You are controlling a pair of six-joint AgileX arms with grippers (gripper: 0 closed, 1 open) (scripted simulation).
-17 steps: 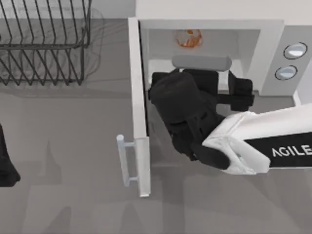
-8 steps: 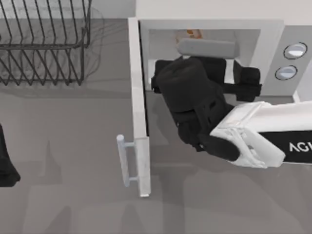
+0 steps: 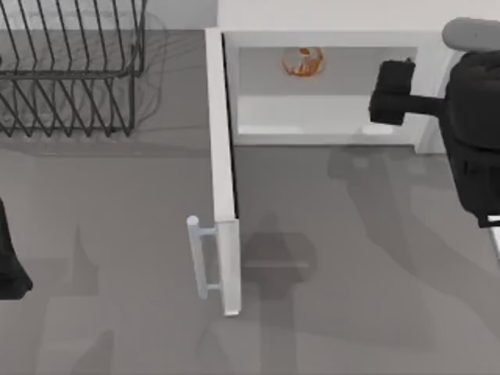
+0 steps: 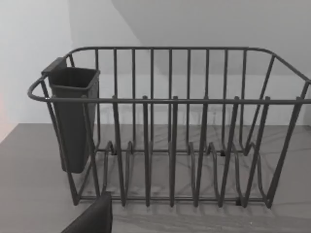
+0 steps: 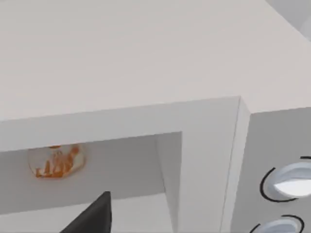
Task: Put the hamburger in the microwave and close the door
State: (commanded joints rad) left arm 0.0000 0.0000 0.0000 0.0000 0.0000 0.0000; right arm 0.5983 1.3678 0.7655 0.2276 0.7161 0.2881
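Observation:
The hamburger (image 3: 303, 62) lies deep inside the white microwave (image 3: 336, 16), near the back wall of the cavity; the right wrist view shows the hamburger (image 5: 57, 161) under the microwave's (image 5: 146, 58) top edge. The door (image 3: 221, 156) stands wide open, sticking out from the cavity's left side toward the front, with its bar handle (image 3: 199, 258) on the outer face. My right gripper (image 3: 471, 37) hovers at the far right, over the microwave's side panel, apart from the hamburger and holding nothing. My left gripper (image 3: 9, 258) is parked at the table's left edge.
A black wire rack (image 3: 70, 70) stands at the back left; the left wrist view shows the rack (image 4: 170, 131) with a dark cup (image 4: 73, 116) hung on one end. Two round knobs (image 5: 289, 182) sit on the grey panel. Open grey table lies in front of the microwave.
My right arm has drawn back from the cavity mouth to the right, uncovering the opening. The hamburger stays inside and the door has not moved.

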